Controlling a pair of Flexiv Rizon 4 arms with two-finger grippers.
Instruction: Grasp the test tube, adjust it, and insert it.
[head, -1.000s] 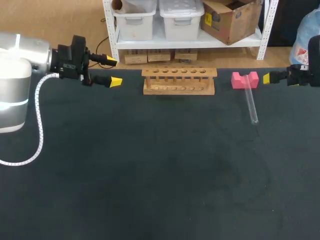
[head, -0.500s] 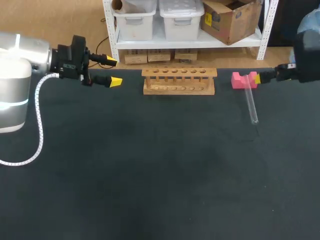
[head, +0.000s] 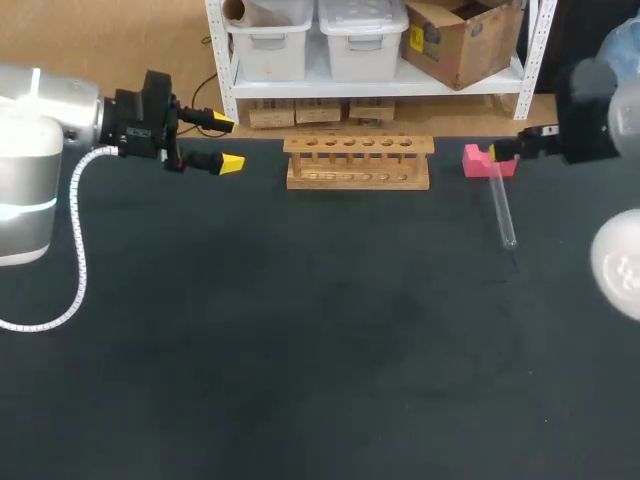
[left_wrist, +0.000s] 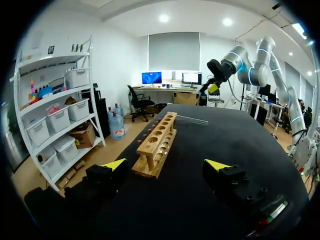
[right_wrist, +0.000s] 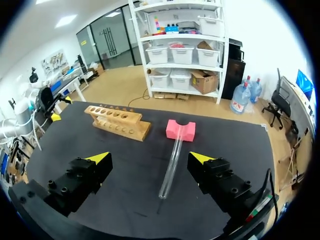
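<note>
A clear test tube (head: 503, 212) lies on the black table, its far end resting on a pink block (head: 487, 160). Left of that stands a wooden rack (head: 358, 162) with a row of holes. My right gripper (head: 500, 150) hovers by the pink block; in its wrist view the open right gripper (right_wrist: 149, 158) looks down on the tube (right_wrist: 171, 162), the pink block (right_wrist: 180, 129) and the rack (right_wrist: 117, 121) ahead. My left gripper (head: 226, 142) is open, left of the rack. From the left gripper (left_wrist: 166, 165) the rack (left_wrist: 157, 142) runs straight ahead.
The black table (head: 300, 330) stretches wide in front of the rack. A white joint of my right arm (head: 620, 265) hangs over the table's right side.
My right arm has swung leftward, bringing its gripper from the table's right edge to the pink block. The left arm, tube and rack have not moved.
</note>
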